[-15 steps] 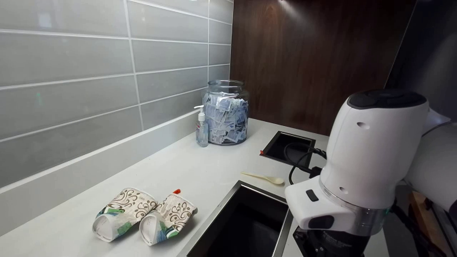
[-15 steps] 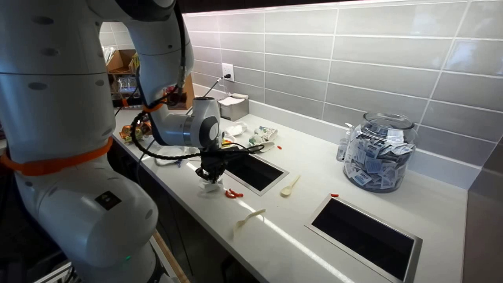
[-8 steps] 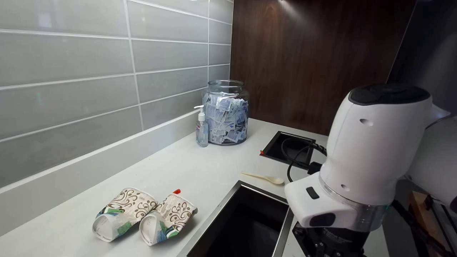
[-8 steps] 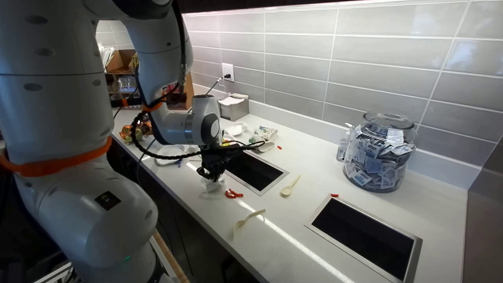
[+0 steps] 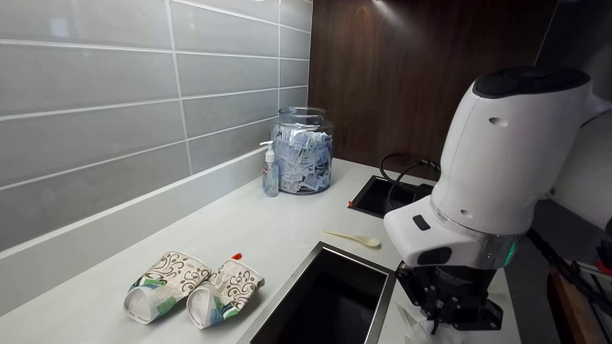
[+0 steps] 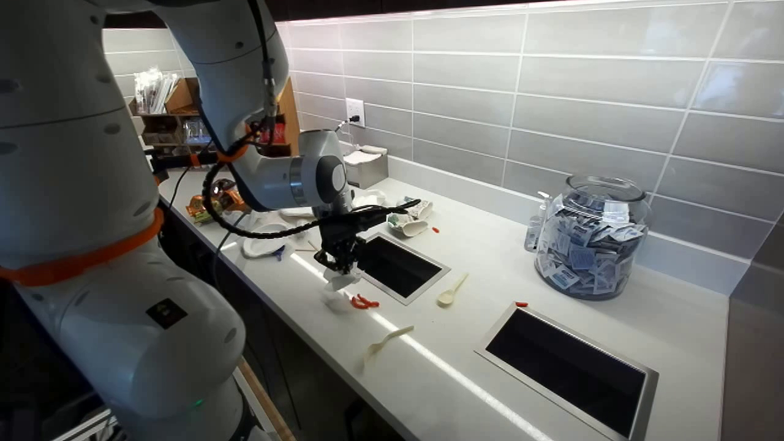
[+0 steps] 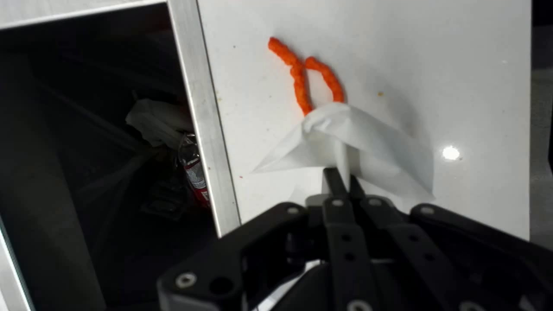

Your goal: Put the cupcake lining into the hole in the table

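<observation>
- Pincer (image 7: 344, 183), low in the middle of the wrist view: drawn narrow, a fold of the cupcake lining (image 7: 384, 151) pinched between its fingertips.
- The lining is a creased white paper at the centre of that frame, over the tabletop (image 7: 475, 77) and outside the metal-rimmed hole (image 7: 208, 129).
- Orange-red puffed snack sticks (image 7: 299, 82), top centre of the wrist view: they lie on the tabletop, lower ends hidden by the paper; whether it touches them I cannot tell.
- The hole takes up the left of the wrist view; a white scrap (image 7: 157, 116) and a clear plastic piece (image 7: 194, 172) with a red label lie inside.
- Cream plastic spoon (image 6: 446, 298), right of centre in an exterior view, near the hole; a second spoon (image 6: 375, 349) lies lower in the frame.
- Two squashed paper cups (image 5: 229, 291) with brown swirls, lower left in an exterior view, side by side.
- Second opening (image 6: 650, 398), lower right in an exterior view.
- Pump bottle (image 5: 270, 179), just beside a glass jar (image 5: 302, 119) of blue-and-white packets (image 5: 306, 157).
- Grey tiled wall (image 5: 95, 81), upper left; dark wood panel (image 5: 406, 86), upper right.
</observation>
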